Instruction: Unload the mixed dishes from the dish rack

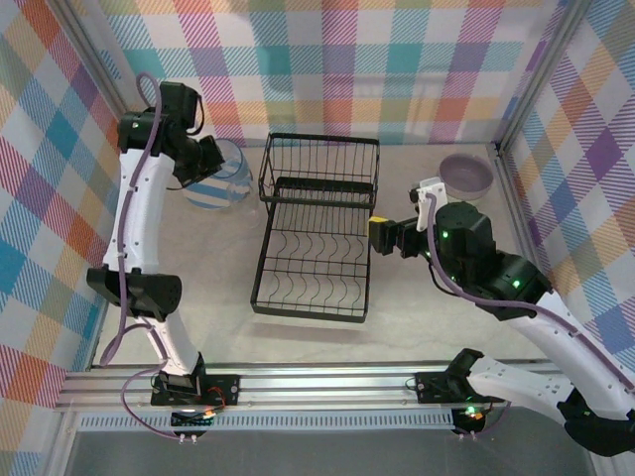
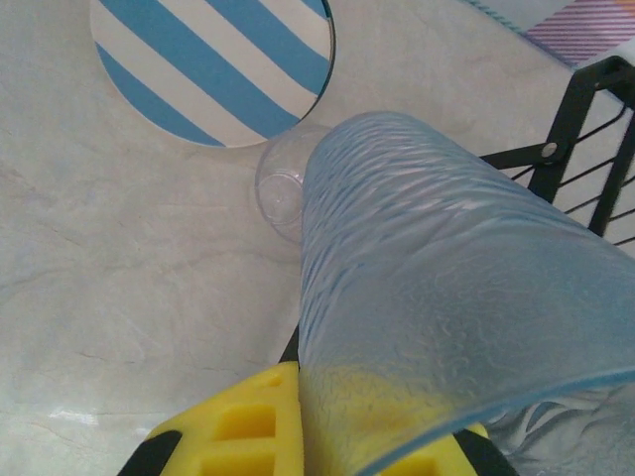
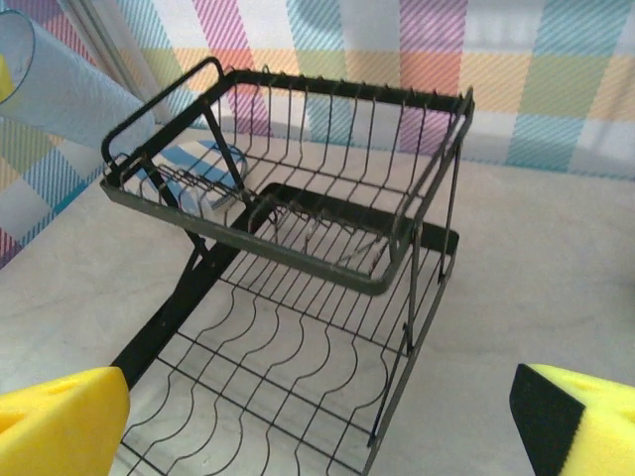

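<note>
Dish rack (image 1: 310,260) sits mid-table, wavy base at the near end, tall basket at the far end. No dishes seen in either, so unloading looks nearly done. Right gripper (image 1: 382,235) hangs just beside the rack's right side, well above the base. Its jaws are spread wide w/ nothing btwn them, yellow pads (image 3: 60,421) pointed at the wires; prob. placed to reach in or wait its turn. Farther back on the left, left gripper (image 1: 210,159) is clamped tight on the rim wall of the tumbler (image 2: 446,278). The tumbler hangs tilted, base down twd the table (image 2: 119,297), close by the edge of the striped plate (image 2: 213,64); can't tell if it touches down. Rim pinch leaves the base free for setting down, and the spot by the plate prob. groups unloaded pieces. Far right, well apart, the lavender bowl (image 1: 466,177) rests on the table.
</note>
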Controlling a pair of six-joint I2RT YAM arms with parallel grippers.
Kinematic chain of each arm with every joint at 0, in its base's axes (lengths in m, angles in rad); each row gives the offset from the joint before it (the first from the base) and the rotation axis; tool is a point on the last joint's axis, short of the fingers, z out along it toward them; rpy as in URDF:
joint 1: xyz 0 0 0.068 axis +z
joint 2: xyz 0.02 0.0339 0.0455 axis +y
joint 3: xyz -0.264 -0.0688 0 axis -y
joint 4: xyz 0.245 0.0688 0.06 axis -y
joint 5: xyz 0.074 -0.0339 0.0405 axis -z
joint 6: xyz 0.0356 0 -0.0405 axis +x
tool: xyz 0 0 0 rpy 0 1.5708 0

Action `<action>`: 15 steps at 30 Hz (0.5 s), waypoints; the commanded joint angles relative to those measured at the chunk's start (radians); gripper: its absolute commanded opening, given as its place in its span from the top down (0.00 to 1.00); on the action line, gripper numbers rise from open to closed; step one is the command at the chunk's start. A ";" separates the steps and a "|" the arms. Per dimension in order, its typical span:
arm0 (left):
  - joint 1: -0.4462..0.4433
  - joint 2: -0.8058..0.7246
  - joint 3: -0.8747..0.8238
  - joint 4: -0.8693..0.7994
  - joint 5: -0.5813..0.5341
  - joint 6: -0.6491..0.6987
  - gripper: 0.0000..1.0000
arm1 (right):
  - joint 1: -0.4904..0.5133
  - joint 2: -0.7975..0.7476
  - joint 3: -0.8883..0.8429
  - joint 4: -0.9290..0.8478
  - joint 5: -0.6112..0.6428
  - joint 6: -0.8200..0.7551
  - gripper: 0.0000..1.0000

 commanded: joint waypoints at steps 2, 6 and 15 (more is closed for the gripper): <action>0.014 0.029 0.021 0.028 0.045 0.009 1.00 | -0.001 -0.034 -0.021 -0.044 -0.003 0.071 0.01; 0.016 0.069 0.045 0.013 0.027 0.021 1.00 | -0.001 -0.054 -0.043 -0.070 0.007 0.098 0.01; 0.020 0.122 0.046 -0.002 0.020 0.035 1.00 | -0.001 -0.078 -0.072 -0.089 0.005 0.129 0.01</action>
